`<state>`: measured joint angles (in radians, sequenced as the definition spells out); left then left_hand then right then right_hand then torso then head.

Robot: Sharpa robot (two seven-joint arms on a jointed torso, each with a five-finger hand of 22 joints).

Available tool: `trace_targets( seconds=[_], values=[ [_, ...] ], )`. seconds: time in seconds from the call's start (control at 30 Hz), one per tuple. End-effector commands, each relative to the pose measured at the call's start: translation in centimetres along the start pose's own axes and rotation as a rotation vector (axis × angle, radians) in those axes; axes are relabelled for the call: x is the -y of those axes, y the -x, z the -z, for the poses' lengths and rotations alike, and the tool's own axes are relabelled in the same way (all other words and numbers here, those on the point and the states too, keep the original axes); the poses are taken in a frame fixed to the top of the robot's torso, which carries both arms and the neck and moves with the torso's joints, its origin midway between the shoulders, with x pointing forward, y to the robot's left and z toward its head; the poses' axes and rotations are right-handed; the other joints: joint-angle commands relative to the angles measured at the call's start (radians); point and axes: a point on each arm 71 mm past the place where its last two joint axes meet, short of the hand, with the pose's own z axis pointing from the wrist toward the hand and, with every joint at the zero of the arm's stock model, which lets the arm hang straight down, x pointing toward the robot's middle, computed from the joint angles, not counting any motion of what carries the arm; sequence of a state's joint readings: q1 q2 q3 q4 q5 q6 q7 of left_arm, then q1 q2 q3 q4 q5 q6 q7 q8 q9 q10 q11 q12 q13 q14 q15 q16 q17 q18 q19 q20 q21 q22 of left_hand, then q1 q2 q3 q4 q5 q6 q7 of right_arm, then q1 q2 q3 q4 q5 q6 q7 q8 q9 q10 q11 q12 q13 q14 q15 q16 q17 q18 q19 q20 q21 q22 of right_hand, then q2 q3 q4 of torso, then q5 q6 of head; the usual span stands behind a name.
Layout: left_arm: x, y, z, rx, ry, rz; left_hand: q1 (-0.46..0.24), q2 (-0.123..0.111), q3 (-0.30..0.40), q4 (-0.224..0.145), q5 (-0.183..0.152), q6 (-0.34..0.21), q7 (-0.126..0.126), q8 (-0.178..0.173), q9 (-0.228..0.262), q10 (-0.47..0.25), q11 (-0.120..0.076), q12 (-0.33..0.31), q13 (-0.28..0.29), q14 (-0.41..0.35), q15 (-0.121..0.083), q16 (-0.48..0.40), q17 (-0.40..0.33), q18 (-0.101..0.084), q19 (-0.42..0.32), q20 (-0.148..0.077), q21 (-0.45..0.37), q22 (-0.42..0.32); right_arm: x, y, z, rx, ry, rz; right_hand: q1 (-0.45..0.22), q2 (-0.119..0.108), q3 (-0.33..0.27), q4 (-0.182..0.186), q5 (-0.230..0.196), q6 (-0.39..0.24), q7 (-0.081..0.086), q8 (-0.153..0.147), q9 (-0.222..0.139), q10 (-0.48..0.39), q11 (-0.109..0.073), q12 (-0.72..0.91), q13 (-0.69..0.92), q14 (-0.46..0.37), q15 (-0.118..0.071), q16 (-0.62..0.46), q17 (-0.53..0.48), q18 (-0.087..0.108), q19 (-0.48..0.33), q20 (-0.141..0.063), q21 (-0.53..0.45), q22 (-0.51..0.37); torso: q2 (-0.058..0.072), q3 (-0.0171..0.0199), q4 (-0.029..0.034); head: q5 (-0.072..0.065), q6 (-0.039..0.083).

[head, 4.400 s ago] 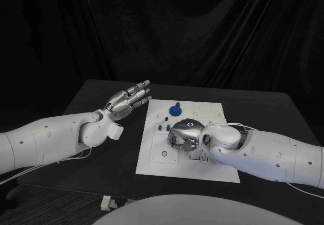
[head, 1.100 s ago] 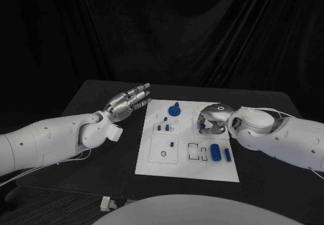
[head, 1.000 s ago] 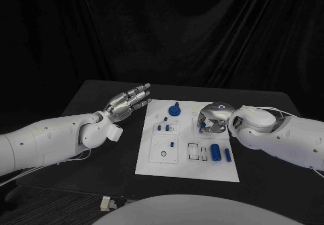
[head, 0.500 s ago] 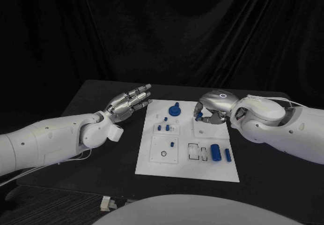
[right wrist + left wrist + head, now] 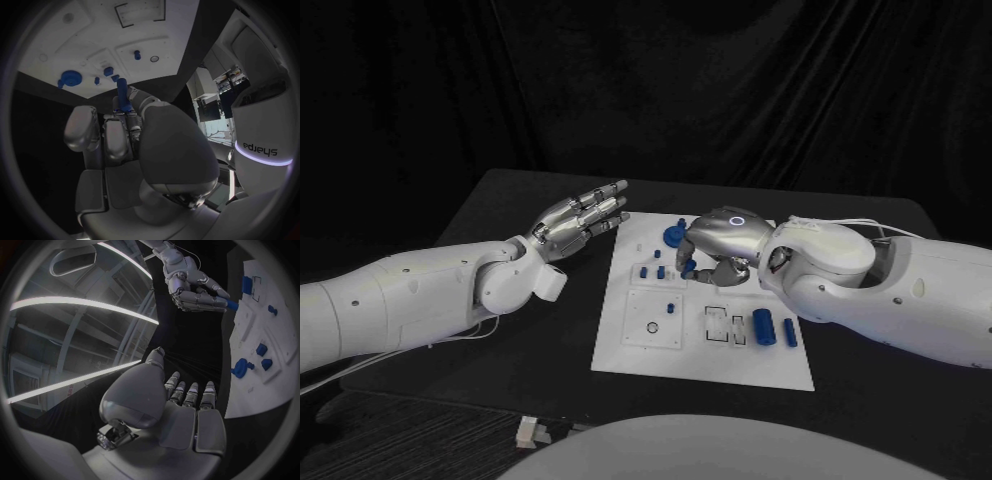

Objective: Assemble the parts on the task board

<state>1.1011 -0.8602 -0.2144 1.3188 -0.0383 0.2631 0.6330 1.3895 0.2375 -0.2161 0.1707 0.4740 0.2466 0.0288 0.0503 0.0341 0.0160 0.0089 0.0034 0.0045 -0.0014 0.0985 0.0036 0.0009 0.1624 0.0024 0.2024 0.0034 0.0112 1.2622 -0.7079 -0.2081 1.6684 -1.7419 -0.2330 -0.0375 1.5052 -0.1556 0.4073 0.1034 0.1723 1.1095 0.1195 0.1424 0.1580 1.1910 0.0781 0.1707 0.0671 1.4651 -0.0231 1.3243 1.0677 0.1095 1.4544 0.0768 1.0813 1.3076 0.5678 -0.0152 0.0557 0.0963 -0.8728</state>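
Observation:
The white task board (image 5: pixel 718 358) lies mid-table. My right hand (image 5: pixel 715 245) hovers over its far middle and pinches a slim blue peg (image 5: pixel 124 95) between thumb and fingers; the peg's tip (image 5: pixel 687 262) pokes out toward the board. Just beyond stands a round blue knob part (image 5: pixel 675 235) (image 5: pixel 70 78). Small blue pegs (image 5: pixel 649 270) stand left of the hand, and another one (image 5: pixel 669 307) stands nearer me. Two blue cylinders (image 5: pixel 763 325) lie to the right of the front slots. My left hand (image 5: pixel 581 222) floats flat and open beside the board's far left corner. The left wrist view shows the right hand (image 5: pixel 194 287) with the peg.
Black table (image 5: pixel 502 330) surrounds the board, with bare surface on the left under my left arm. A small white object (image 5: pixel 531 432) sits at the front edge. Dark curtain hangs behind.
My right hand has moved left across the far part of the board with the blue peg, ending next to the round blue knob. The left hand has stayed put.

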Motion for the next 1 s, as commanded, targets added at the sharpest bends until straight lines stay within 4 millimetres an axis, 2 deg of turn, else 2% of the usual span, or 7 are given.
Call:
trace_targets(
  seconds=[0.03,0.4,0.57,0.77,1.0],
  values=[
    [0.1,0.0,0.1,-0.004,-0.011,0.012,0.008,-0.001,0.002,-0.006,0.007,0.002,0.003,0.005,0.001,0.0,0.0,0.003,0.001,0.001,0.005,-0.004,-0.001,0.014,0.0,0.007,-0.001,0.0,-0.9,-0.9,-0.7,-0.046,0.023,0.031,0.008,-0.002,0.006,-0.002,0.001,0.004,-0.001,-0.002,0.001,0.032,-0.025,0.003,0.002,0.018,-0.004,0.001,0.0,-0.019,-0.002,-0.001,0.005,0.143,0.001,-0.0002,0.0011,0.004,0.0],
    [0.1,0.1,0.2,0.0,-0.008,0.01,0.009,-0.002,0.001,-0.007,0.008,0.004,0.003,0.007,0.002,0.001,0.001,0.004,0.002,0.001,0.006,-0.004,-0.001,0.014,0.0,0.008,-0.001,0.0,-3.0,-3.6,-2.6,-0.084,0.078,-0.002,0.009,-0.003,0.009,-0.007,0.009,0.003,-0.001,-0.004,0.002,0.037,-0.026,0.004,0.003,0.018,-0.006,0.0,-0.001,-0.018,-0.002,-0.002,0.002,0.142,0.0,-0.0001,0.0005,0.016,0.0],
    [0.1,0.0,0.1,-0.004,-0.008,0.012,0.009,-0.002,0.001,-0.007,0.008,0.004,0.003,0.007,0.002,0.001,0.001,0.004,0.002,0.001,0.006,-0.004,-0.001,0.014,0.0,0.008,-0.001,0.0,-3.6,-4.9,-3.0,-0.116,0.082,-0.02,0.009,-0.003,0.011,-0.009,0.013,0.001,-0.001,-0.005,0.002,0.038,-0.026,0.003,0.003,0.018,-0.006,0.0,-0.002,-0.018,-0.002,-0.003,0.001,0.142,0.001,-0.0002,0.0015,0.009,0.0],
    [0.0,-0.1,0.0,-0.007,-0.006,0.013,0.008,-0.001,0.001,-0.008,0.009,0.007,0.005,0.009,0.002,0.0,0.001,0.003,0.002,0.001,0.009,-0.004,-0.001,0.014,0.0,0.009,-0.001,-0.001,-4.0,-6.2,-3.2,-0.128,0.086,-0.04,0.009,-0.003,0.011,-0.01,0.016,0.001,-0.001,-0.006,0.003,0.039,-0.026,0.003,0.003,0.018,-0.006,-0.001,-0.002,-0.018,-0.002,-0.003,0.0,0.142,0.0,-0.0003,0.001,0.014,0.0],
    [0.0,-0.1,0.0,-0.009,-0.003,0.014,0.008,-0.001,0.001,-0.008,0.01,0.009,0.006,0.01,0.002,0.0,0.001,0.003,0.002,0.001,0.009,-0.004,-0.001,0.013,-0.001,0.009,-0.001,-0.002,-4.2,-6.9,-3.3,-0.134,0.089,-0.052,0.009,-0.004,0.012,-0.012,0.021,-0.002,0.0,-0.008,0.003,0.042,-0.026,0.004,0.003,0.018,-0.006,-0.001,-0.002,-0.017,-0.003,-0.003,-0.002,0.141,0.0,0.0,0.0002,0.013,0.0]
  ],
)
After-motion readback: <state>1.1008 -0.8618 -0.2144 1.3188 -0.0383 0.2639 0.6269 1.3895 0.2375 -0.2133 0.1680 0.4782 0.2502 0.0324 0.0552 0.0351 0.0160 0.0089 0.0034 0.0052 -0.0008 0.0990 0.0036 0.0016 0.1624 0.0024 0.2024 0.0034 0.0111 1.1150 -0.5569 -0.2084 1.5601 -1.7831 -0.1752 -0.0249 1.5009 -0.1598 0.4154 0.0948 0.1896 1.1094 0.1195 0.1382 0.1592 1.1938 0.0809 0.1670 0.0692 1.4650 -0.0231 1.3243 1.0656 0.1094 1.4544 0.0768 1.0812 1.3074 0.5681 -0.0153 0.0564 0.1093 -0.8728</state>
